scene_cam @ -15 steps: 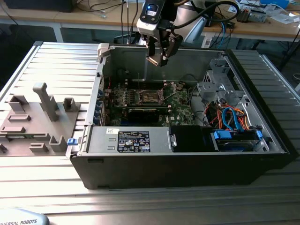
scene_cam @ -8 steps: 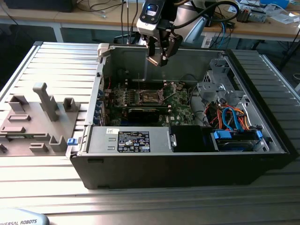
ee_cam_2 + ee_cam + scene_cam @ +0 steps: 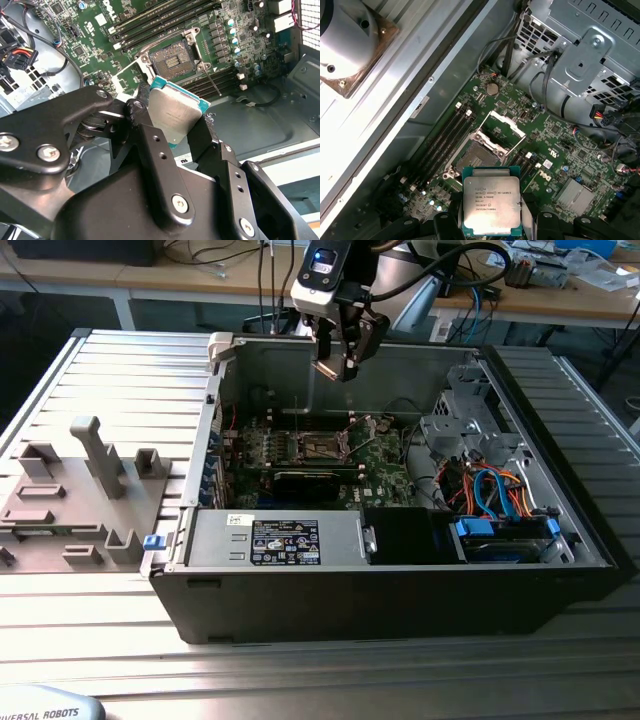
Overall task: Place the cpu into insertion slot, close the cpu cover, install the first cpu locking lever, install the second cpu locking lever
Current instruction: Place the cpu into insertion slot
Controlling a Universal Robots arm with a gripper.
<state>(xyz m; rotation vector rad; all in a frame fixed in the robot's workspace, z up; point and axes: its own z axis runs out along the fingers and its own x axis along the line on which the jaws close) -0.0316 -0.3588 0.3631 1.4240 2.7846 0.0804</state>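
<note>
My gripper [image 3: 338, 362] hangs above the open computer case, shut on the cpu [image 3: 175, 112], a flat square chip with a silver-grey top and a green edge. Both wrist views show the chip [image 3: 490, 205] pinched at two opposite edges by the black fingers [image 3: 150, 137], well clear of the board. Below it on the green motherboard [image 3: 385, 465] lies the insertion slot [image 3: 172, 60], a dark square socket, uncovered [image 3: 472, 159]. The cpu cover [image 3: 502, 131] stands swung up at one side of the socket. A thin locking lever [image 3: 212, 81] stands raised at the socket's side.
Long memory slots [image 3: 150, 20] flank the socket. In the case are a black card [image 3: 310, 480], a power supply [image 3: 280, 540], a silver drive cage [image 3: 465, 420] and blue and orange cables [image 3: 495, 490]. A grey fixture [image 3: 95, 455] stands on the exterior view's left.
</note>
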